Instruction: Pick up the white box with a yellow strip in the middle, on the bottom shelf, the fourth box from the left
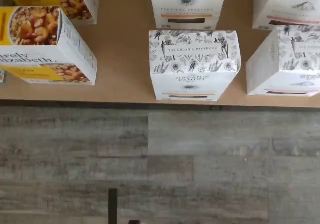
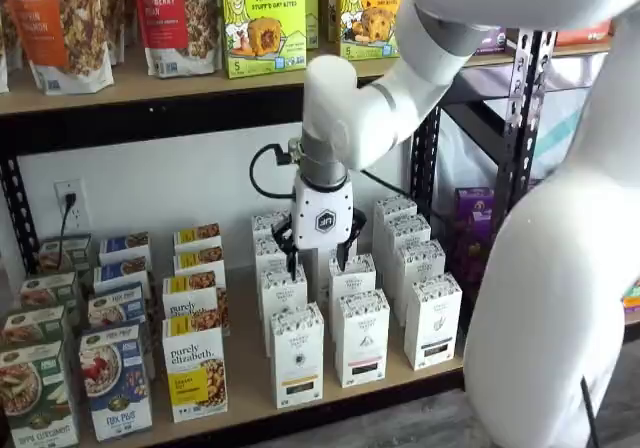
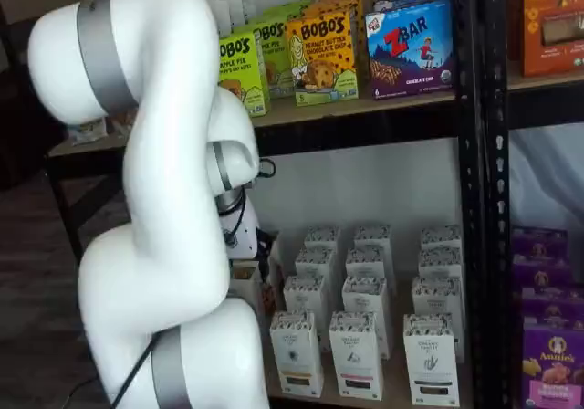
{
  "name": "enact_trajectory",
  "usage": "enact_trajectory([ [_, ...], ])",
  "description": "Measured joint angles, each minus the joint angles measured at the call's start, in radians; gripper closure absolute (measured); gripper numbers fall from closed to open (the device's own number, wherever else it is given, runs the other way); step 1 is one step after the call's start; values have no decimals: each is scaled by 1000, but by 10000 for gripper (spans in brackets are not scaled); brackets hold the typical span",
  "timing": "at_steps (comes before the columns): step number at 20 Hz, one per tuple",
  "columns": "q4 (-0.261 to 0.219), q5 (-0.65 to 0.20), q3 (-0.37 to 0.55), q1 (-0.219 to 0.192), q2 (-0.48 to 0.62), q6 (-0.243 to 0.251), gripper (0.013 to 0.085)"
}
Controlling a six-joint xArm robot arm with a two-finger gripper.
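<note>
Bulky white arm links [image 2: 560,298] fill the foreground in both shelf views, between camera and shelves. Hand: gripper [image 2: 318,260] hangs pointing down over the bottom shelf [image 2: 245,393], released; the two black fingers [image 2: 293,251] are spread with a plain gap between them and nothing in it. A black cable [image 2: 262,168] loops off to one side just above the hand's white body. Target: the white box [image 2: 297,356] stands upright below the hand and forward of it, at the very front of its column and close to the shelf's front rail, not touched by the fingers. Speckled top, small dark emblem, tan-yellow band low on its face. More white cartons of the same kind line up behind it, directly under the hand. In the wrist view the white box [image 1: 192,64] sits mid-picture on bare tan board [image 1: 125,59], with grey plank floor [image 1: 150,159] past the shelf edge. Beside it on one side, apart, a granola box [image 2: 195,368]; on the other side, a white carton with a pink band [image 2: 362,336]. Well above the hand, an upper board carries a green snack box [image 2: 262,18].
</note>
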Motion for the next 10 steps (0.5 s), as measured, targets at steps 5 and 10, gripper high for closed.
enact_trajectory([
  [5, 12, -76, -45, -1, 134, -9, 130],
  [10, 2, -145, -87, -6, 249, -3, 130],
])
